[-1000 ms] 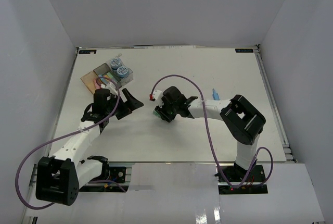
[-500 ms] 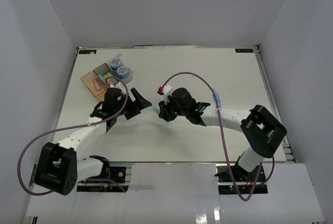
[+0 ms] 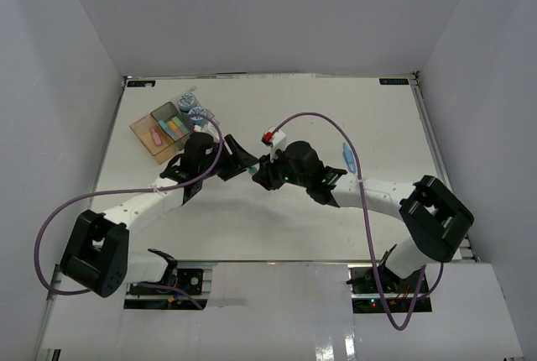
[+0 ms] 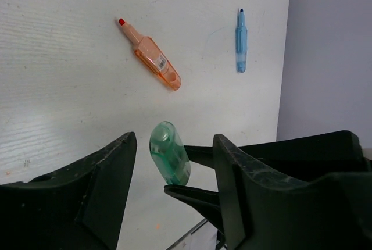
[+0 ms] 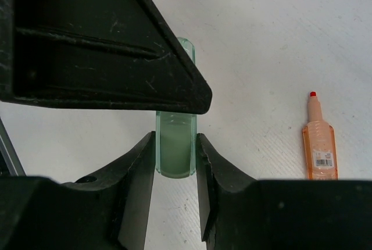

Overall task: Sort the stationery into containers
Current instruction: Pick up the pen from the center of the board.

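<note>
White table (image 3: 386,126), pale walls (image 3: 252,17)

Barcode sticker (image 5: 320,159) on orange marker (image 5: 318,139), seen from my right wrist; digits under bars too small to read. Nothing else legible.

The top external camera looks down from above and behind the arm bases, far enough back to hold the whole tabletop (image 3: 336,117) and both arms. The left wrist camera sits close behind the left fingers (image 4: 87,197), facing out between them, obliquely across the tabletop. The right wrist camera looks down between the right fingers (image 5: 136,192), very near. All three views share the green marker (image 4: 170,161) between the fingers; both wrist views share the orange marker (image 4: 154,61) beyond the fingertips.
</note>
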{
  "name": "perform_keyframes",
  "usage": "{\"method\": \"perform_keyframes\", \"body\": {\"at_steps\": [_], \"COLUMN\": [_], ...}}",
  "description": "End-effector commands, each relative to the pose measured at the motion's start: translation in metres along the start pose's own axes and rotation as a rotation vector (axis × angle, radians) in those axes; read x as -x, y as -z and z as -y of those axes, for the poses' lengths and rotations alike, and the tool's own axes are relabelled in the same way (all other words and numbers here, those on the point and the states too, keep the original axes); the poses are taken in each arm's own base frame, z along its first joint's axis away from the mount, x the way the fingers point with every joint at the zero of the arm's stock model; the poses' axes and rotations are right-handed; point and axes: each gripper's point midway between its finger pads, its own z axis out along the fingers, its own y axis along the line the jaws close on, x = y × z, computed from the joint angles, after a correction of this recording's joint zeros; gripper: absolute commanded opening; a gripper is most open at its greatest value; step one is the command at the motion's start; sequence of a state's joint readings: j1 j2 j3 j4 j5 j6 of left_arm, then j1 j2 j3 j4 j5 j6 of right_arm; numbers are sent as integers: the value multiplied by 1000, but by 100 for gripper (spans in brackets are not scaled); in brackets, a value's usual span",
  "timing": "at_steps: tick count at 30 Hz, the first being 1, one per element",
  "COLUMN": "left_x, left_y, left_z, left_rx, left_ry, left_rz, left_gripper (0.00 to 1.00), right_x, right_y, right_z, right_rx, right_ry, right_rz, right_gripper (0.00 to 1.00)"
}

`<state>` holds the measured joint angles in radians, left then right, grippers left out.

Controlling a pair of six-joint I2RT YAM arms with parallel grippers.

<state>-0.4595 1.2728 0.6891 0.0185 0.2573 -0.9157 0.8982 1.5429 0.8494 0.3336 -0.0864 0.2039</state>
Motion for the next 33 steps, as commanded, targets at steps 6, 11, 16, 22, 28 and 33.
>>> {"method": "perform_keyframes", "body": {"at_steps": [6, 11, 16, 22, 28, 33], "left_x": [10, 10, 19, 84, 190, 245], "left_y": [-10, -12, -11, 8, 70, 103], "left_z": [23, 22, 18, -23, -84, -134], "left_rx": [-51, -45, -17, 121, 289, 423], "left_ry": [-21, -26, -70, -75, -34, 15], "left_rz": [29, 32, 71, 194, 380, 468], "left_gripper": [38, 19, 10, 9, 10, 13], "right_x": [27, 27, 24, 17, 17, 8], "right_y": [7, 8, 10, 27, 58, 71], "right_z": [-6, -4, 3, 27, 67, 90], "right_rx": [10, -3, -32, -113, -267, -334], "right_ry": [-18, -23, -38, -40, 22, 53], "right_rz": [115, 118, 98, 67, 69, 33], "right_gripper": [24, 31, 60, 93, 90, 90]}}
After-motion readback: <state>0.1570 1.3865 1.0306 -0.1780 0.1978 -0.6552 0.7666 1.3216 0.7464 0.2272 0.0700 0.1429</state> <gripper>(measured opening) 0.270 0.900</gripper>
